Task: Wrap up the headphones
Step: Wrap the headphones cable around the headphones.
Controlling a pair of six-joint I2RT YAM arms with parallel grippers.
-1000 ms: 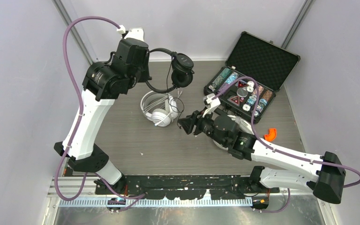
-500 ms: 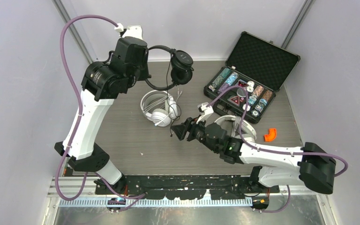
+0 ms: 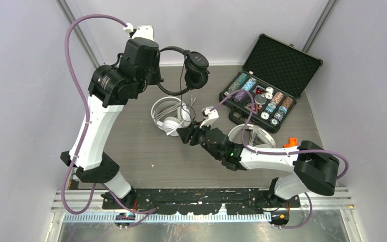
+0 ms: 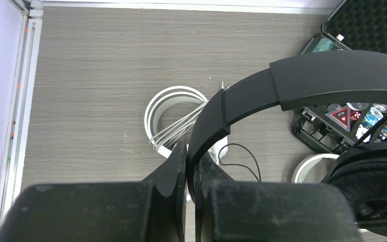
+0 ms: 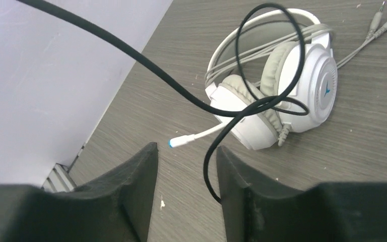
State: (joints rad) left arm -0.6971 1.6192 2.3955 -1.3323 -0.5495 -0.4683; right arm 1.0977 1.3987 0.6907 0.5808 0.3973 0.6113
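Note:
My left gripper (image 3: 157,80) is shut on the headband of the black headset (image 3: 197,67) and holds it above the table; the wrist view shows the band (image 4: 332,75) pinched between the fingertips (image 4: 180,154). Its black cable (image 5: 242,113) hangs down, loops over a white headset (image 5: 282,96) and runs between my right gripper's fingers, close to the right one. My right gripper (image 5: 186,151) is open, low over the table just near the white headset (image 3: 171,120). A second white headset (image 3: 249,135) lies right of it, partly hidden by my right arm.
An open black case of poker chips (image 3: 272,80) stands at the back right. A small orange object (image 3: 291,143) lies by the right arm. The white headset's cable plugs (image 5: 383,17) lie loose on the table behind it. Grey walls close in both sides.
My right arm has swung left and its gripper now sits by the white headset, with the black cable between its fingers. The left arm and black headset have barely moved.

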